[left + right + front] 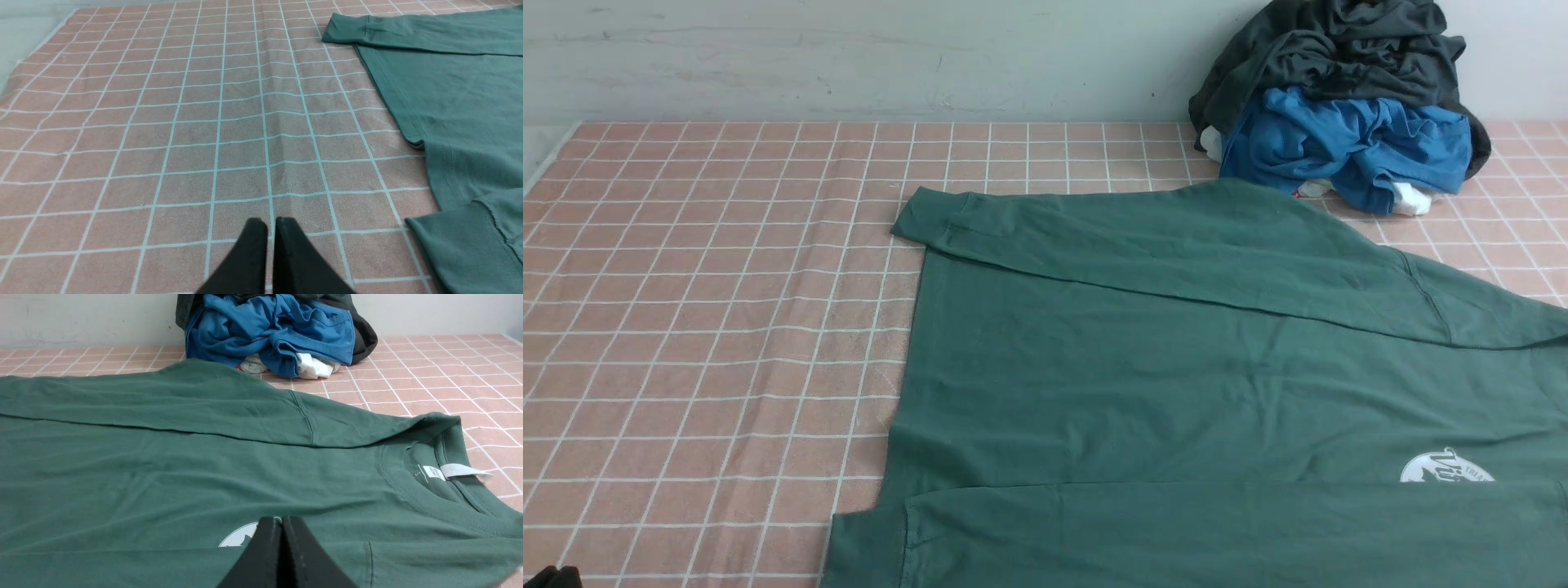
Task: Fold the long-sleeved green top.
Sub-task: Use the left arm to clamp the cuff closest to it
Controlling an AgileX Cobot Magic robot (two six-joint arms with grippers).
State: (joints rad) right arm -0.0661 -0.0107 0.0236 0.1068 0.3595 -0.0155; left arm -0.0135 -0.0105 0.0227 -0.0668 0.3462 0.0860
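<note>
Pink checked cloth under green long-sleeved top, long axis left-right: hem toward left gripper, collar by right gripper. Both jaws together, empty.

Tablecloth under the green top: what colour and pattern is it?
Salmon pink tablecloth with a thin white grid, shown best in the left wrist view.
</note>
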